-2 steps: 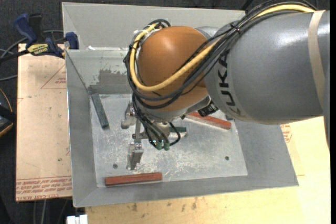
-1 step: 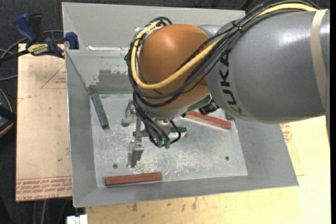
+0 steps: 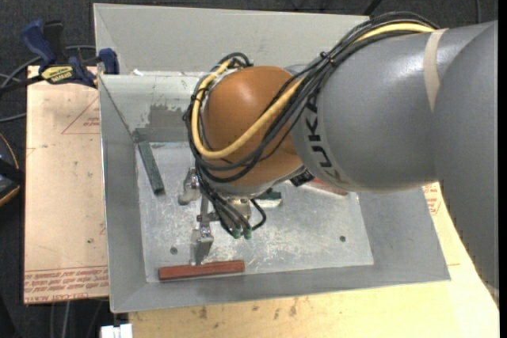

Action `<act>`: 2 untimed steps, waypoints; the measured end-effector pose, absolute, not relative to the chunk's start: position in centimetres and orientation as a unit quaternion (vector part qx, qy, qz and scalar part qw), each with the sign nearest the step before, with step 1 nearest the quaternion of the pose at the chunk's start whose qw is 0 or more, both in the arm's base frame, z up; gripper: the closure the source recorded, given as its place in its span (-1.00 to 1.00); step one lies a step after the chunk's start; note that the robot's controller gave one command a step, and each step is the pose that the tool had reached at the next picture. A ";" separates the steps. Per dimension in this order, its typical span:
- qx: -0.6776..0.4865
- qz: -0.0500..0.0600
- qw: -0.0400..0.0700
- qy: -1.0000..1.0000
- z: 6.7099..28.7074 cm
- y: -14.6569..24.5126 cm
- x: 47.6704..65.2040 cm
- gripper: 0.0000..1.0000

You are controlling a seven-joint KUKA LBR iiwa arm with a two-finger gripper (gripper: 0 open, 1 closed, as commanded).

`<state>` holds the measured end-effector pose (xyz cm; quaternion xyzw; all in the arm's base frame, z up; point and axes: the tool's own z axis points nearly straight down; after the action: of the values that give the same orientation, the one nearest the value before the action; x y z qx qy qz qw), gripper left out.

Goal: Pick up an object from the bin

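In the camera view, the hand (image 3: pixel 201 243) hangs pointed downward in the lower left of the grey metal bin (image 3: pixel 119 202), just above a flat reddish-brown bar (image 3: pixel 200 271) lying along the lower wall; presumably it is so aimed for a grasp from above; its opening cannot be told, and nothing is seen held; a grey bar (image 3: pixel 150 168) lies apart, upper left.

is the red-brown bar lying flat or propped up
Lying flat: the red-brown bar rests lengthwise on the bin floor along the near wall.
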<state>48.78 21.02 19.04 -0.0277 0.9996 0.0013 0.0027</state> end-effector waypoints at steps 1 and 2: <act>-0.062 0.001 0.002 0.998 12.1 19.6 48.7 -1.00; -0.024 0.000 -0.001 1.000 8.5 19.2 47.8 1.00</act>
<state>47.83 19.20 8.52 -0.0237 0.9997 0.0004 -0.0008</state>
